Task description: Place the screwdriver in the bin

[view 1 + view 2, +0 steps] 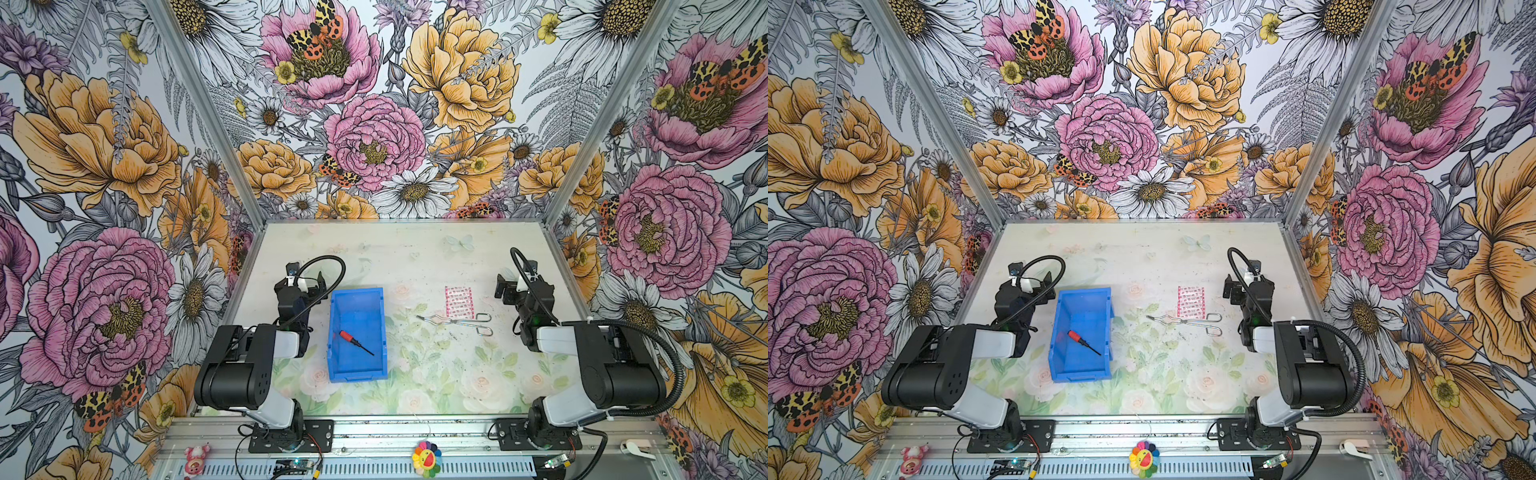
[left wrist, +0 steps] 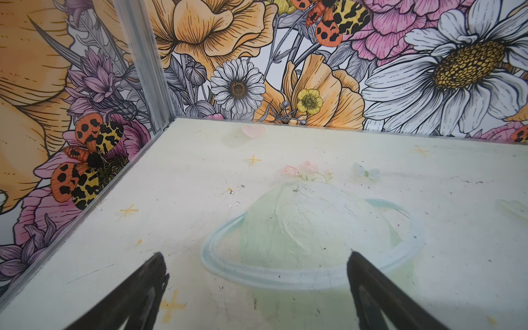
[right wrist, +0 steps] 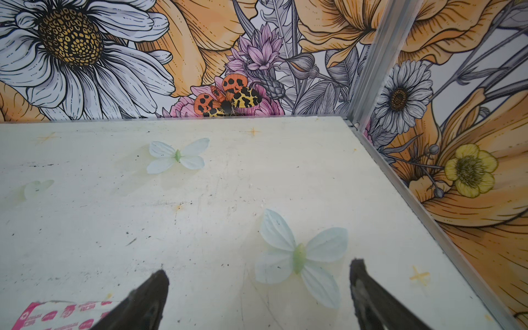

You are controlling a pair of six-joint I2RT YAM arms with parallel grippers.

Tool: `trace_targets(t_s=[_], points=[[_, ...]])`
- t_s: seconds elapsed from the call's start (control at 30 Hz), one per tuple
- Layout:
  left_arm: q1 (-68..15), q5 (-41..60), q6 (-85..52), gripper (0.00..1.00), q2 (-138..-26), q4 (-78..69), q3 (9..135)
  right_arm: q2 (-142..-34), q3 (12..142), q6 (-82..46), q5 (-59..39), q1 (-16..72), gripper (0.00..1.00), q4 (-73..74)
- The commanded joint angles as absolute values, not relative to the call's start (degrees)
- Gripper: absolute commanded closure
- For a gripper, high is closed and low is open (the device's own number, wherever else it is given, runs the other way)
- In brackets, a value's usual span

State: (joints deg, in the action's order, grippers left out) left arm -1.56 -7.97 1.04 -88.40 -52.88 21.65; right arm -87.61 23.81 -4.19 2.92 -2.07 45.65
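A: Where is the screwdriver (image 1: pixel 356 342)?

B: In the bin (image 1: pixel 358 309), flat on its floor. The red handle is toward the left wall and the shaft slants to the near right. Both top views show it.

A: And the left gripper (image 2: pixel 256 255)?

B: Outside the bin, just beside its far left corner and pointing at the back wall. The screwdriver lies apart from it, closer to the arm bases. The fingers are spread wide with nothing between them.

A: The right gripper (image 3: pixel 260 268)?

B: Well apart from the bin, across the table (image 1: pixel 415 266), past the tongs (image 1: pixel 457 322) and the pink packet (image 1: pixel 458 300). Its fingers are also wide apart and hold nothing.

A: What do the wrist views add?

B: They give the clear look at the finger gaps, which the top views make hard to judge. The left wrist view shows only printed tabletop and the wall corner. The right wrist view catches one end of the packet beside a finger. The bin, screwdriver and tongs appear only from above.
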Motion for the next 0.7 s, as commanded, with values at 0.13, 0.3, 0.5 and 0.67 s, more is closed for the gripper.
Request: trace_targets(t_s=[0.13, 0.3, 0.5, 0.67], points=[[-2.2, -9.7, 2.3, 0.01, -88.7, -55.4, 20.7, -87.7, 23.3, -4.5, 3.3, -1.7, 0.01, 47.6], [-2.1, -9.5, 2.2, 0.01, -88.8, -55.0, 21.0, -87.7, 23.2, -4.5, 3.3, -1.7, 0.01, 47.7], [-2.5, -10.3, 2.4, 0.01, -88.8, -55.5, 20.8, -87.7, 23.3, -4.6, 3.3, -1.6, 0.00, 47.7], [-1.8, -9.4, 1.9, 0.01, -88.8, -54.6, 21.1, -87.7, 23.3, -4.5, 3.3, -1.6, 0.01, 47.7]])
